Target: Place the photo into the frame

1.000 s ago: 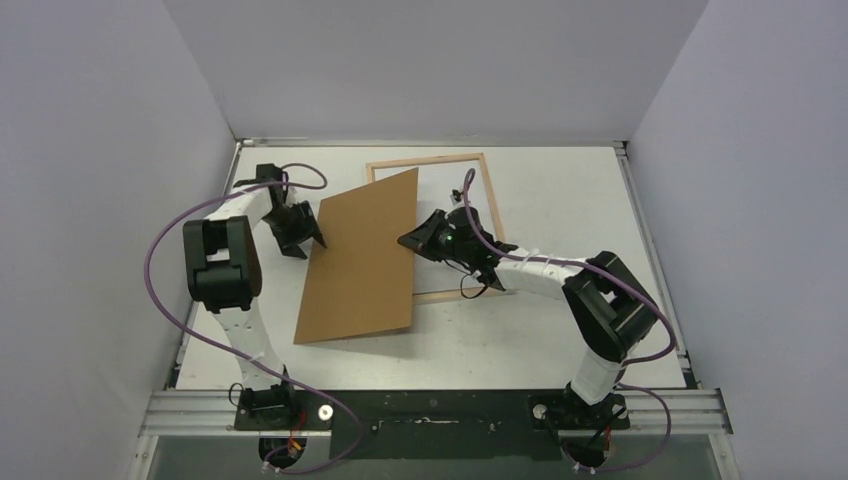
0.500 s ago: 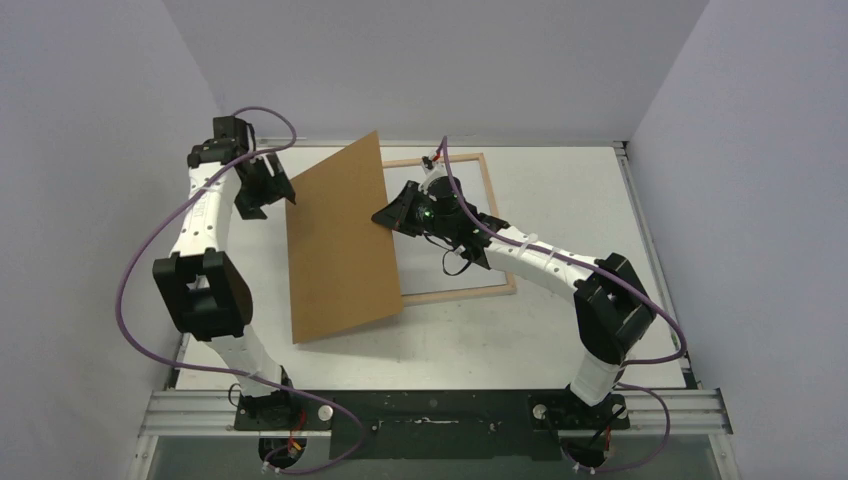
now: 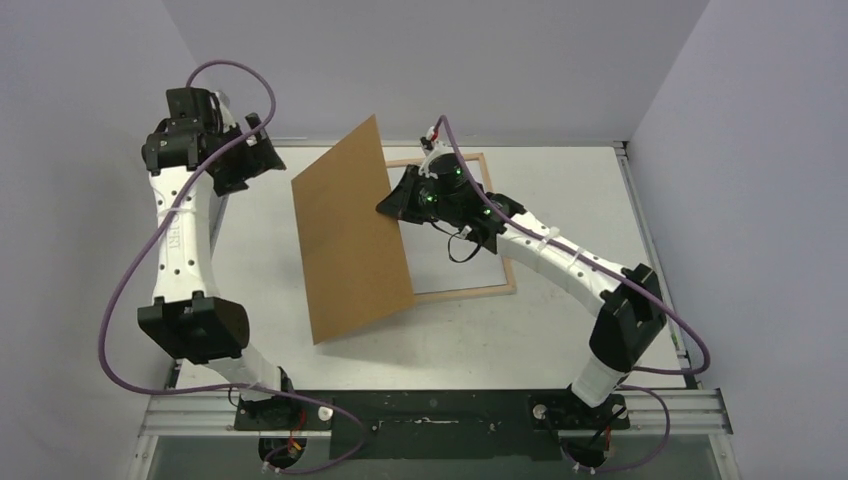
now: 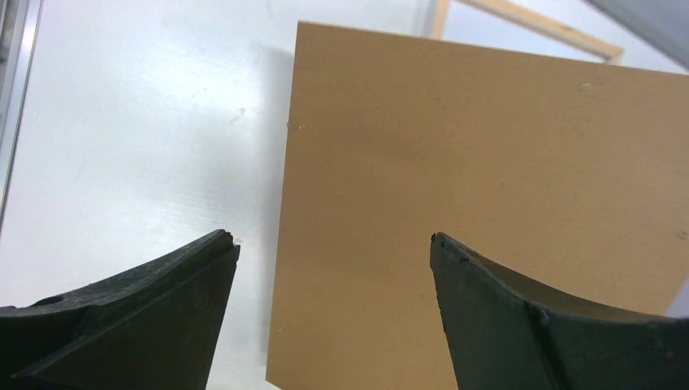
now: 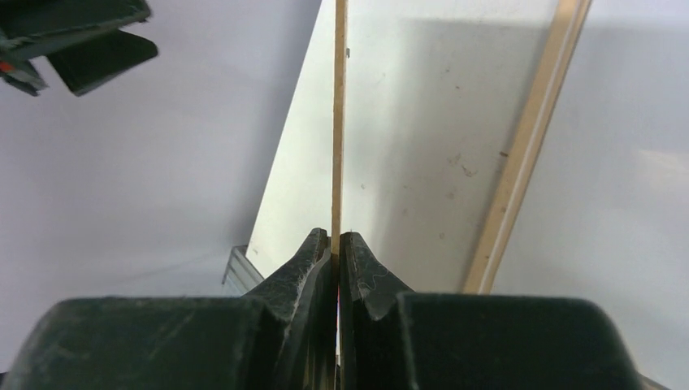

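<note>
My right gripper (image 3: 392, 208) is shut on the right edge of the plain brown backing board (image 3: 350, 230) and holds it tilted up off the table. In the right wrist view the board (image 5: 339, 122) is seen edge-on between my closed fingers (image 5: 335, 236). The frame (image 3: 497, 220) lies flat behind and under the board with its pale wood back up; it is partly hidden. One wood rail shows in the right wrist view (image 5: 528, 146). My left gripper (image 3: 255, 152) is open and empty, raised at the far left, apart from the board (image 4: 487, 203). The photo is out of view.
White walls close in the table on the left, back and right. A metal rail (image 3: 440, 410) runs along the near edge by the arm bases. The left arm's purple cable (image 3: 120, 290) loops out to the left.
My left gripper has drawn up and back to the far left, away from the board's left edge. The right gripper has raised the board and moved it toward the back.
</note>
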`<state>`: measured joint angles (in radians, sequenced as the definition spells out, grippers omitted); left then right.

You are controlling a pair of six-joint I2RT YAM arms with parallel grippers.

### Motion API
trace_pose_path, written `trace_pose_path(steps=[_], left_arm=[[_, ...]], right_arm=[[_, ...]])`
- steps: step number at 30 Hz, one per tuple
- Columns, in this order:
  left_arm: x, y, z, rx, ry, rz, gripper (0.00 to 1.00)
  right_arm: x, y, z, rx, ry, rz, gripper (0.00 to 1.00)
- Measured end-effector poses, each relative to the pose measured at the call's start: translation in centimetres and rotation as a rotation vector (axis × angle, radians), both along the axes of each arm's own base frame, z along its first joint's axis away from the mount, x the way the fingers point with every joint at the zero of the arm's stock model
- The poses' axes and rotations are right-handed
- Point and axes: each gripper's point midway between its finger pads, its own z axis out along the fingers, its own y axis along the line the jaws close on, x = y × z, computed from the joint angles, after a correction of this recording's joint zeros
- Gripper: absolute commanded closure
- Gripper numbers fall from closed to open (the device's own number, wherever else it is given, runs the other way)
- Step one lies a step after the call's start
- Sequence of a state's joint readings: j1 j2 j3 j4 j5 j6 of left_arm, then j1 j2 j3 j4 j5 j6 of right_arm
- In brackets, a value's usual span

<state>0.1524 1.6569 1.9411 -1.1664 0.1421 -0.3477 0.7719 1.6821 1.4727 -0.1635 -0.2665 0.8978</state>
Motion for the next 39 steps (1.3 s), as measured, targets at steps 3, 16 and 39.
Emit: trace_pose_path(steps=[3,16,39], left_arm=[[-0.1,-0.9,3.2,-0.031,-0.093,-0.024,0.12],[-1.0,-10.9,14.8,-0.343,-0.464,-0.258,0.16],[2.0,-23.1,16.9,-0.703,-0.571,-0.504,0.16]], right_arm=[[-0.1,-1.4,1.7,-0.065,-0.038,-0.016,1.0],[-0.1,-9.3,10.8,-0.341,-0.328,-0.135,1.0],[2.1,-24.6,14.3,-1.177,-0.582,-0.412,1.0]])
